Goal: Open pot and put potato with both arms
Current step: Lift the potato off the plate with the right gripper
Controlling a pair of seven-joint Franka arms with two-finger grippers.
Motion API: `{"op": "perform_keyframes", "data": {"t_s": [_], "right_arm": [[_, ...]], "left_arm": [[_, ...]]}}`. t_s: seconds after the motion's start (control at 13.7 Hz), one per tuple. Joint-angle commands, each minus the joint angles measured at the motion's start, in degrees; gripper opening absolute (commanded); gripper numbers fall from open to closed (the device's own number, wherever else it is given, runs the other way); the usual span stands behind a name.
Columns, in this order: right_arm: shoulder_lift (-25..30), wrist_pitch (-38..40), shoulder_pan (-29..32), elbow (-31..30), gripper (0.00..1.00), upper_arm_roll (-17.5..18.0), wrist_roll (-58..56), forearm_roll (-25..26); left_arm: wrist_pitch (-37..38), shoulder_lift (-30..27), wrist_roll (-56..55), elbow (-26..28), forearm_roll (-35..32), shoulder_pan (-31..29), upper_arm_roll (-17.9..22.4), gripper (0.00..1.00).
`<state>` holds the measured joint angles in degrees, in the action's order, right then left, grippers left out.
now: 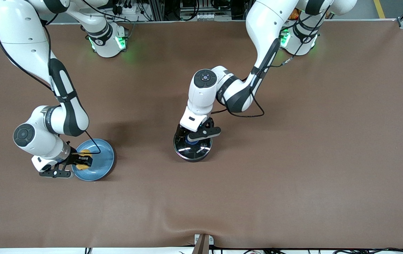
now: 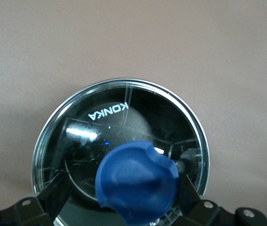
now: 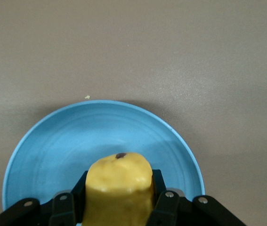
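The black pot (image 1: 184, 154) stands mid-table with its glass lid (image 1: 201, 148) on it; its long handle is hidden under the left arm. My left gripper (image 1: 195, 137) is down over the lid, open, with a finger on each side of the blue knob (image 2: 138, 181). One finger (image 2: 186, 186) is against the knob and the other (image 2: 55, 190) stands apart from it. My right gripper (image 1: 81, 161) is shut on the yellow potato (image 3: 119, 183), low over the light-blue plate (image 1: 101, 165). The potato also shows in the front view (image 1: 86, 153).
The light-blue plate (image 3: 53, 150) lies toward the right arm's end of the table, about level with the pot. Brown table cloth (image 1: 293, 158) surrounds both. A small crumb (image 3: 87, 97) lies beside the plate.
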<state>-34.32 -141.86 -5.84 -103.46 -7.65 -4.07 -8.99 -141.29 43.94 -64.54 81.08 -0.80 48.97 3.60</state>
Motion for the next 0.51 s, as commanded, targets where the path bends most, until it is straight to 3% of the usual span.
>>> {"op": "perform_keyframes", "data": {"t_s": [0.0,0.44], "right_arm": [[1.36,2.29,0.13,0.36,0.00,0.18,-0.50,-1.20],[1.89,8.00,0.39,3.96,0.00,0.27,-0.24,-1.20]], "left_arm": [[-1.70,1.24,-0.76,-1.36,0.01,1.04,1.68,1.00],[-2.49,1.15,-0.41,-1.36,0.01,1.04,1.85,1.00]]}}
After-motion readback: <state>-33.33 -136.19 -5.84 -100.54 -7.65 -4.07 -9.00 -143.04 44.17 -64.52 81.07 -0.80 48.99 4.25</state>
